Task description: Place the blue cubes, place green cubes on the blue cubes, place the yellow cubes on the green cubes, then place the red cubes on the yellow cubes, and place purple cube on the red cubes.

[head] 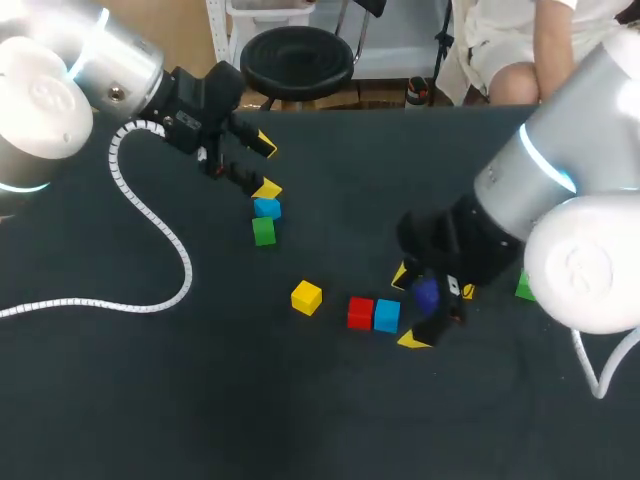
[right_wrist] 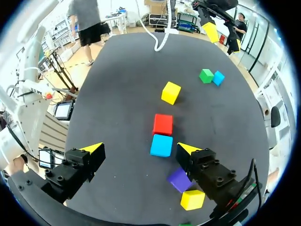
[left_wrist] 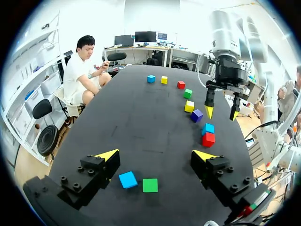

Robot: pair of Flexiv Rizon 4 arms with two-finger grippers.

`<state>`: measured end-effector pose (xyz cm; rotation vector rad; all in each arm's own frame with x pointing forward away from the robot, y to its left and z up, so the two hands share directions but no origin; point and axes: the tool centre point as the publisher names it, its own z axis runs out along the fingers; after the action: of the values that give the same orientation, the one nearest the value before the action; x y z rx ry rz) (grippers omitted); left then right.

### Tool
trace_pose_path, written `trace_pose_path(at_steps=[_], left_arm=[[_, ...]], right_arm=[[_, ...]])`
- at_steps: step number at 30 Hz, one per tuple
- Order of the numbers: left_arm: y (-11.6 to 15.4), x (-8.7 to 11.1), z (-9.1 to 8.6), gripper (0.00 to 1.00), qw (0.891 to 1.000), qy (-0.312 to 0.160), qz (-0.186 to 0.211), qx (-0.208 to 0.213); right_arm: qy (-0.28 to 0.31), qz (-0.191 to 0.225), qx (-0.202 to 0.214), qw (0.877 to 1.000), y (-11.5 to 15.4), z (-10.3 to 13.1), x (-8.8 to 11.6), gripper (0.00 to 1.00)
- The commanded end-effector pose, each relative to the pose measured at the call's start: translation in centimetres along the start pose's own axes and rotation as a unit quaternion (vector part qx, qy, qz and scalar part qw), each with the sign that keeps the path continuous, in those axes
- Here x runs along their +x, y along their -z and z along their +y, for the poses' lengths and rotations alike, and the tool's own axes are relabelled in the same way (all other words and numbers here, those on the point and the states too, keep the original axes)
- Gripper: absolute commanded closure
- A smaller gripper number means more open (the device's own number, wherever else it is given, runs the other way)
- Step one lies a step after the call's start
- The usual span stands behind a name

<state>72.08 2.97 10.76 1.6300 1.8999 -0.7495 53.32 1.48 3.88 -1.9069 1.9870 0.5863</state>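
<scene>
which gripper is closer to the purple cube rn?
Right. The right gripper is directly at the purple cube, which lies just beside one of its fingers. The left gripper is far across the table, by a blue cube and a green cube.

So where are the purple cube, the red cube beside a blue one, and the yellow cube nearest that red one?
purple cube (right_wrist: pixel 180 180): right wrist view, on its top face.
red cube (right_wrist: pixel 162 124): right wrist view, on its top face.
yellow cube (head: pixel 306 297): head view, on its top face.
</scene>
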Motion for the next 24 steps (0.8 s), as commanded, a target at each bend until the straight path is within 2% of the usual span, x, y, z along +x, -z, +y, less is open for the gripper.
trace_pose_path(at_steps=[1,17,20,24], left_arm=[[0.0,0.1,0.0,0.00,1.000,-0.001,-0.001,0.000],[0.0,0.1,0.0,0.00,1.000,-0.001,-0.001,0.000],[0.0,0.1,0.0,0.00,1.000,-0.001,-0.001,0.000],[0.0,0.1,0.0,0.00,1.000,-0.001,-0.001,0.000]], right_arm=[[0.003,-0.018,-0.030,0.999,-0.4,-0.9,0.1,0.00],[0.003,-0.018,-0.030,0.999,-0.4,-0.9,0.1,0.00],[-0.010,-0.042,-0.015,0.999,-1.8,0.0,1.0,0.00],[-0.012,-0.073,0.000,0.997,-2.6,0.1,1.5,0.00]])
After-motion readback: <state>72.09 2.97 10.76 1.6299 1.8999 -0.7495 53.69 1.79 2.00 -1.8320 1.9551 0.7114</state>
